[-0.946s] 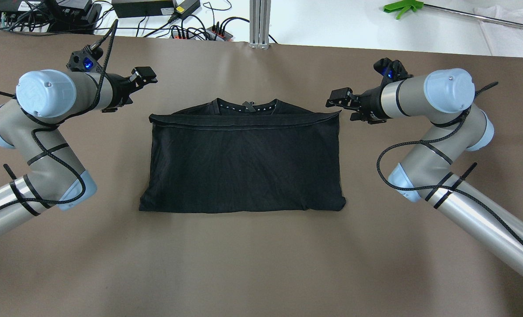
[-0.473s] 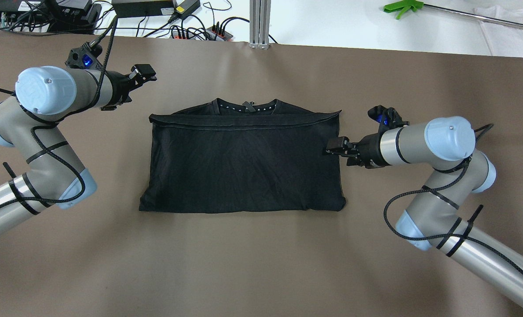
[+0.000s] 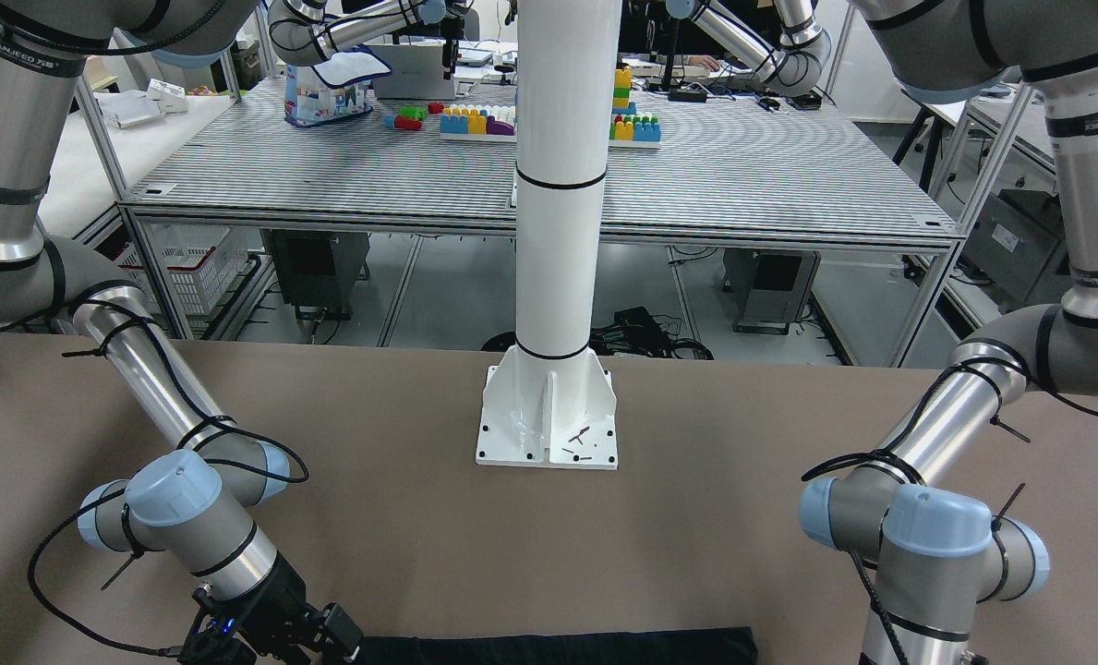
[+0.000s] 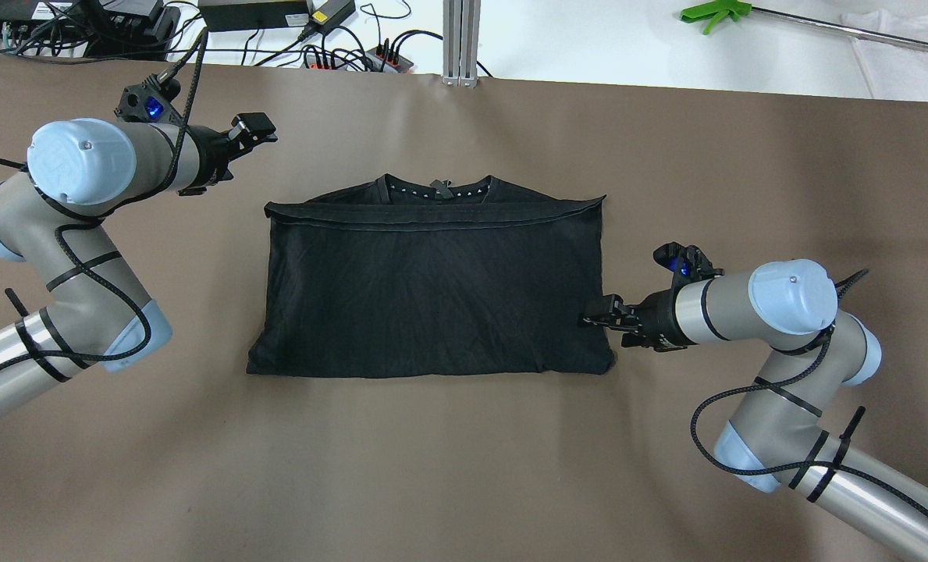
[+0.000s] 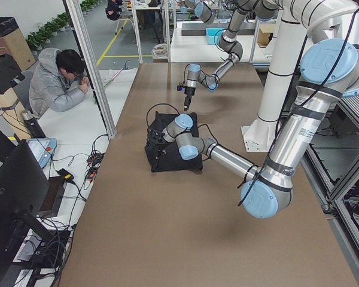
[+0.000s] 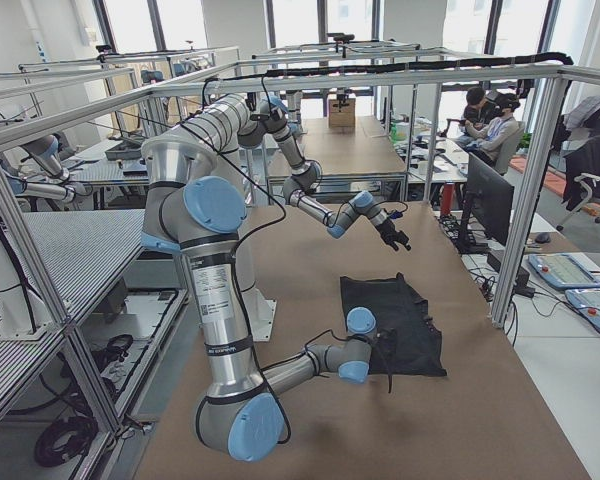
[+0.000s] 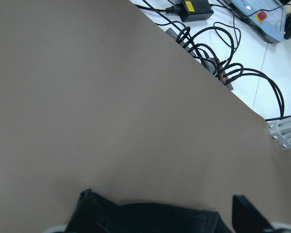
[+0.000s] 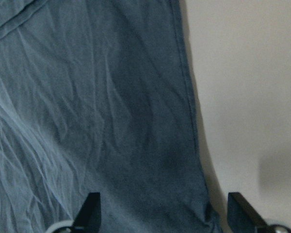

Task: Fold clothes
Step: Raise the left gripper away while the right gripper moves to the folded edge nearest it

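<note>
The clothes [image 4: 432, 289] are a black shirt folded in half, flat on the brown table, with the collar at the far edge; they also show as the clothes [image 8: 111, 111] and as a dark strip [image 3: 558, 646]. My right gripper [image 4: 600, 318] is open and low at the shirt's right edge, close to its near right corner. In the right wrist view the right gripper [image 8: 165, 211] straddles that hemmed edge with nothing between the fingers. My left gripper [image 4: 254, 129] is open, raised beyond the far left corner, apart from the fabric. The left wrist view shows that corner of the clothes [image 7: 136, 216].
A white post on a base plate [image 3: 549, 420] stands at the robot's side of the table. Cables and power strips [image 4: 339, 51] lie past the far edge, with a green tool [image 4: 713, 12] at the far right. A person [image 5: 60, 81] sits beside the table.
My right gripper has travelled toward the robot along the shirt's right edge, from its far right corner to near its near right corner, and dropped lower. The left gripper has barely moved.
</note>
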Motion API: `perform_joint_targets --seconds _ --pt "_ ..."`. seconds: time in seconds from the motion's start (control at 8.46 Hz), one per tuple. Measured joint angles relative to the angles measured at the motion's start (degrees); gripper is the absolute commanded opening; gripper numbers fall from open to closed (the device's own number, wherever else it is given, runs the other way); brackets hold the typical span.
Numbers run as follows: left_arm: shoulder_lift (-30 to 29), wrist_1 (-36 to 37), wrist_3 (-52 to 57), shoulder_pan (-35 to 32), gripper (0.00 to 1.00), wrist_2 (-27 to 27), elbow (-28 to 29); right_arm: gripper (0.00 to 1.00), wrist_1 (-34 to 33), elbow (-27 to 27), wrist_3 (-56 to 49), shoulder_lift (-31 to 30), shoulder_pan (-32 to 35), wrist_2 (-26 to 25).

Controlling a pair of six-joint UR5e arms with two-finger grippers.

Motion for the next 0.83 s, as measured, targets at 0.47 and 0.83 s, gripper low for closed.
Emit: perform_joint_targets --seconds 0.47,0.83 --pt "0.21 -0.07 -0.03 0.16 1.00 0.59 -0.06 0.02 0.13 0.24 0.57 -1.52 -2.64 -0.81" --pt "0.44 -0.13 0.17 0.15 1.00 0.63 -0.07 0.00 0.14 0.18 0.57 -1.27 -3.32 -0.88"
